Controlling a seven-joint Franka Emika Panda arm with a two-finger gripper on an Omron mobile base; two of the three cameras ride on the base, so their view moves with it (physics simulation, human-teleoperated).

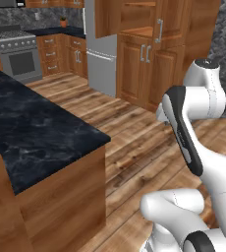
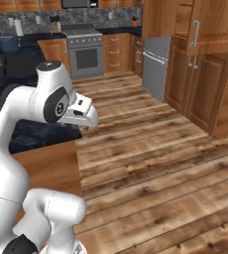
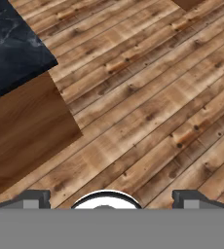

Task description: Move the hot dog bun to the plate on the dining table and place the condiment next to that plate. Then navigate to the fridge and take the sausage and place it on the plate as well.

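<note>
Nothing is being carried: I am seeing the fingers (image 3: 112, 202) spread wide and empty over the wood floor (image 3: 148, 107), beside the dining surface (image 1: 31, 133). Fridge (image 2: 155, 67) is standing ahead, shut; I judge the sausage fetch is remaining.

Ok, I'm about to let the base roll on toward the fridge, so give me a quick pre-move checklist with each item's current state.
1. Gripper empty: ok, fingertips stand wide apart over bare wood floor.
2. Fridge in sight ahead: ok, light grey, between the wooden cabinets.
3. Fridge door open: not ok, it looks closed.
4. Floor path to the fridge free: ok, no obstacle seen on the planks.
5. Clear of the dining table: ok, its black marbled corner sits to the arm's left.
6. Bun and condiment placed: cannot tell.
</note>
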